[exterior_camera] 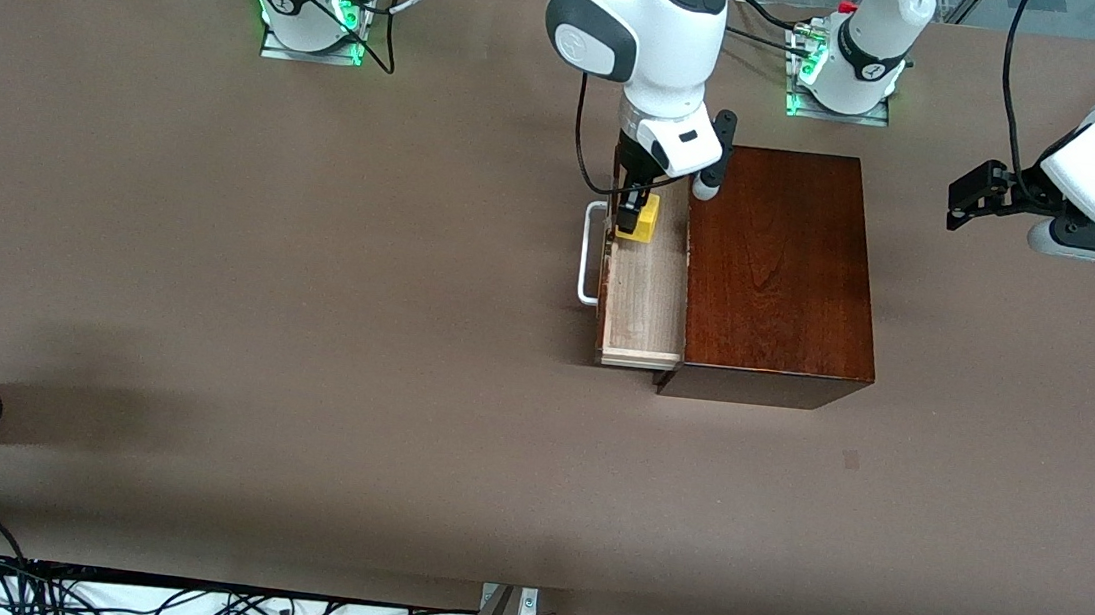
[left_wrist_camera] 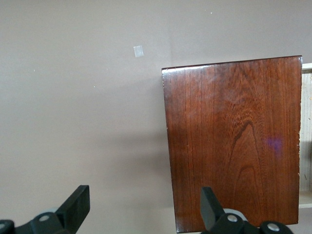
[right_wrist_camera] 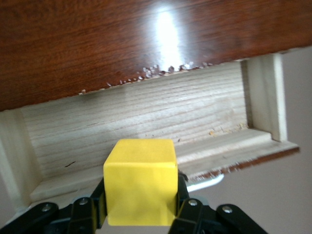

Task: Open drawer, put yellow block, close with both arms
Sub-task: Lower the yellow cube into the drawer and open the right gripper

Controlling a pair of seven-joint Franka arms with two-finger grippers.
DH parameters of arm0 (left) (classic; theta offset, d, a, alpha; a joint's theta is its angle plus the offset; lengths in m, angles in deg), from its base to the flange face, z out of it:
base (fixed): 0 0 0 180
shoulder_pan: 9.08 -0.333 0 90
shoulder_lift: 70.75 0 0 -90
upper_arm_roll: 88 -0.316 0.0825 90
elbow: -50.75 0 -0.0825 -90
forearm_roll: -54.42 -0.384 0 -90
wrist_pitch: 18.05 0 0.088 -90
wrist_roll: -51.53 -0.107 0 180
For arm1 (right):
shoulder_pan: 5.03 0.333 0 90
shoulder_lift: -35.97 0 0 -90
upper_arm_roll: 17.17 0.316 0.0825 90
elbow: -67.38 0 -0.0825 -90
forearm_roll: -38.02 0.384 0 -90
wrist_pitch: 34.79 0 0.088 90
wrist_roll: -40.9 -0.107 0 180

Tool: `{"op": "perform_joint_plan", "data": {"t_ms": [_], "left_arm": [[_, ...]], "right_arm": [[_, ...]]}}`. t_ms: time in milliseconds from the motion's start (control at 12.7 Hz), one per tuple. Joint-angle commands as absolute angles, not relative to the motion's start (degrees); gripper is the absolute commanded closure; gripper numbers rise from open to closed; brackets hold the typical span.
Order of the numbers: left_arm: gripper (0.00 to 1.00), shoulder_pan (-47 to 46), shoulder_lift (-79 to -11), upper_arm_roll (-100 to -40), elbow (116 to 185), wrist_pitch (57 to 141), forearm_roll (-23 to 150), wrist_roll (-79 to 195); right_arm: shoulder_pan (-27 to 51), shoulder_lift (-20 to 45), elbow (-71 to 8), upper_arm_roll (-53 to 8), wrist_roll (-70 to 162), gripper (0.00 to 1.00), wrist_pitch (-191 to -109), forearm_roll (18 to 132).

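The drawer point(exterior_camera: 645, 302) stands pulled out of a dark reddish-brown polished wooden box point(exterior_camera: 780, 270) near the middle of the brown table point(exterior_camera: 210, 265), toward the right arm's end of the box. The opening step looks done. The placing step is under way. Closing is still to come.

Taking the front view from its left edge across, there is first a wide stretch of bare matte tabletop. Next comes the drawer's white U-shaped bar handle point(exterior_camera: 592, 252), then its pale, straight-grained light-wood tray, which holds nothing but the block.

The right gripper point(exterior_camera: 634, 217) hangs over the end of the tray farthest from the front camera. Its black fingers are clamped on the yellow block point(exterior_camera: 645, 221), a small bright cube with flat faces and crisp edges. The right wrist view shows the block point(right_wrist_camera: 140, 181) pinched on two sides above the tray floor, not yet released.

Then comes the box's glossy top, with dark swirling grain.

Last, the left gripper point(exterior_camera: 967, 198) waits above the table toward the left arm's end, well apart from the box. Its fingers point(left_wrist_camera: 75, 204) are spread wide and hold nothing.
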State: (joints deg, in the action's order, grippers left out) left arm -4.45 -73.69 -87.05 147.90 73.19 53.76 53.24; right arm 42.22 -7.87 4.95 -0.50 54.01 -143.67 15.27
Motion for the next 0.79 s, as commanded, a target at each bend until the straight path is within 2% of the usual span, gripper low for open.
{"op": "perform_joint_plan", "data": {"t_ms": [0,711], "left_arm": [[0.00,-4.9,-72.6,-86.9,145.8,73.3,55.3,52.8],[0.00,-4.7,-72.4,-86.5,145.5,73.3,55.3,53.1]], "right_arm": [[43.5,-10.0,7.3,-1.3,56.3,0.68,-144.6,13.5],[43.7,-12.8,7.2,-1.4,56.6,0.68,-146.3,11.8]]}}
